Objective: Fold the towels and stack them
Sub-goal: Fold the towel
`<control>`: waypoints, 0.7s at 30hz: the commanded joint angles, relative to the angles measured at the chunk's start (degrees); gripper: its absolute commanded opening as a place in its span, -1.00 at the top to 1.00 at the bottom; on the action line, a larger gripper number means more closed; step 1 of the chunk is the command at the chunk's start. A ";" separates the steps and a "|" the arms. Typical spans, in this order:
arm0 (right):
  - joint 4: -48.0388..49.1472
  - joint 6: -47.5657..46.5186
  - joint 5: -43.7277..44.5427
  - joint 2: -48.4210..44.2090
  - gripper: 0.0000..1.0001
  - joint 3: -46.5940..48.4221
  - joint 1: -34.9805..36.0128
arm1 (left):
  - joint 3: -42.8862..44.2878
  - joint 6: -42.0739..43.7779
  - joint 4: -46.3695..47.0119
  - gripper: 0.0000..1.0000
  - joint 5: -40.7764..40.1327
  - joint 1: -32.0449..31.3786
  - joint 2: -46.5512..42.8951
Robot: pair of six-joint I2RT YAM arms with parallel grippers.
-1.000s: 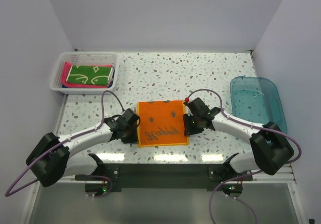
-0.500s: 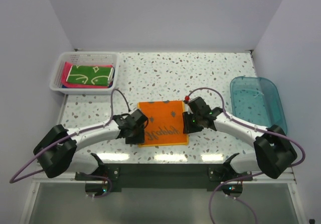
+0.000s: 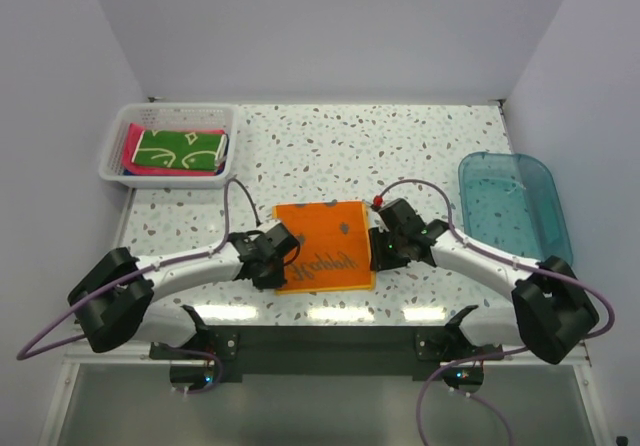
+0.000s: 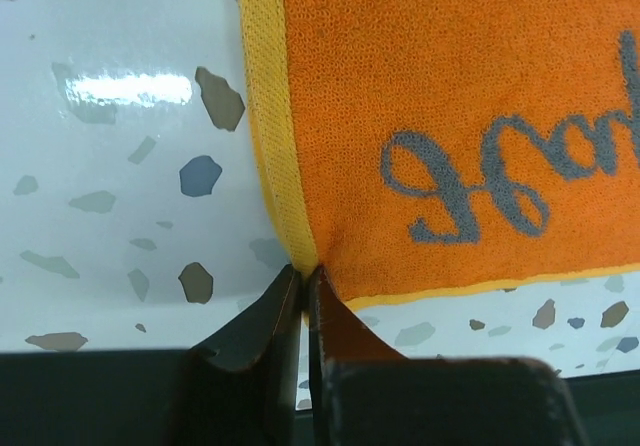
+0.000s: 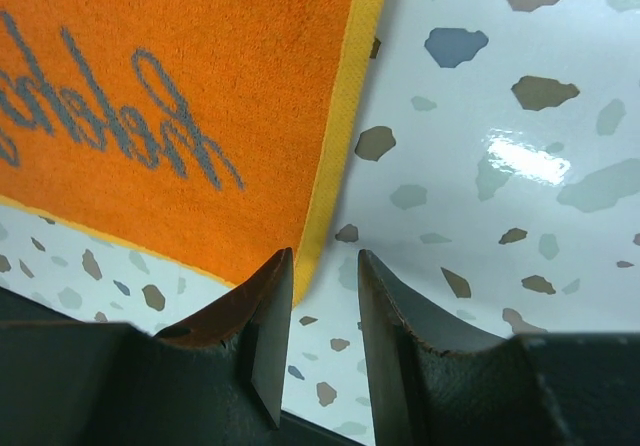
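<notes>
**While Pinched at One Corner Only, Liable to Skew**

Pinches the 7 o'clock corner of the orange towel, flat at the centre of the table, with left gripper pressed together. Straddles the 5 o'clock corner with right gripper spread, catching nothing yet. Could drag the cloth askew if raised now; could slip from so shallow a bite on the trim.

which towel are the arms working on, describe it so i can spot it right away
On the speckled table, look near the front edge, between the left gripper and the right gripper. The orange towel lies flat there. It alone is bright orange with a yellow border and grey script, unlike the green patterned towel in the white basket.
</notes>
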 commanded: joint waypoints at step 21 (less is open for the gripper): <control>15.21 -0.69 -3.66 17.99 0.47 22.90 -4.76 | 14.65 19.18 4.86 0.20 -0.66 16.21 -2.68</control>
